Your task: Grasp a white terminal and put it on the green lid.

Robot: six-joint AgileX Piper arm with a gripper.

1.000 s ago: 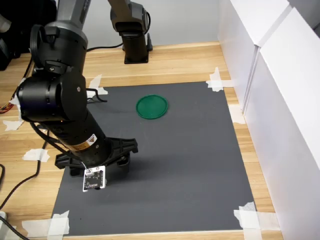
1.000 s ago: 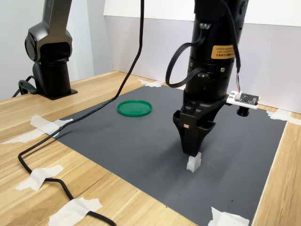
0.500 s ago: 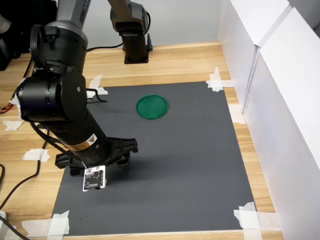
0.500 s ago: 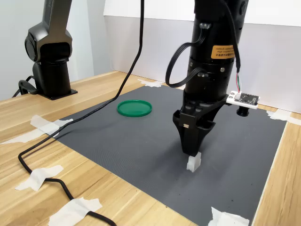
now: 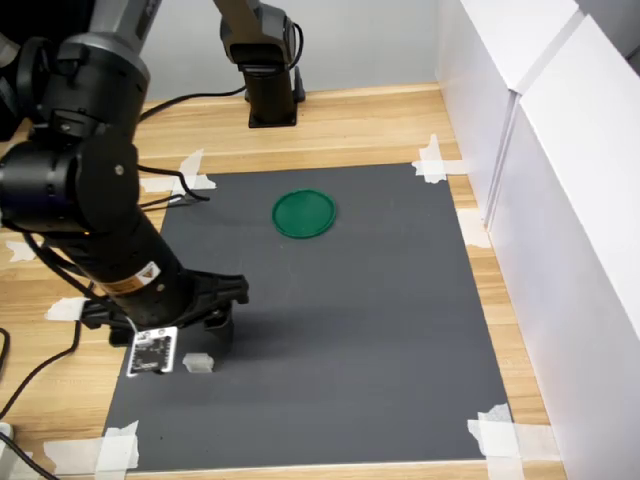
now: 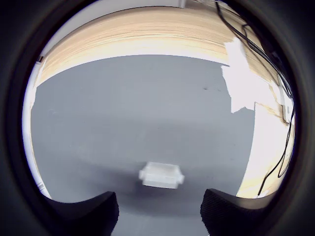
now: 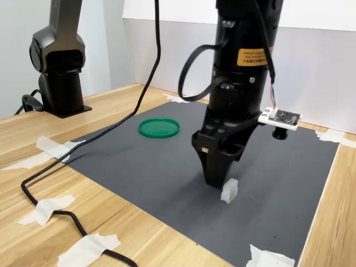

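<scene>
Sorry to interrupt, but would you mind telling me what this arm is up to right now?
The black arm's gripper hangs low over the dark grey mat, right beside a tiny whitish plastic terminal block that lies free on the mat, not gripped. In the wrist view the block sits just ahead of the fingertips. The flat round green lid lies apart, nothing on it.

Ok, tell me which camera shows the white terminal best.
The wrist view: the white terminal sits unblocked on the mat, ridged top visible. In the second exterior view it is small, beside the gripper; in the first exterior view, tiny.
</scene>
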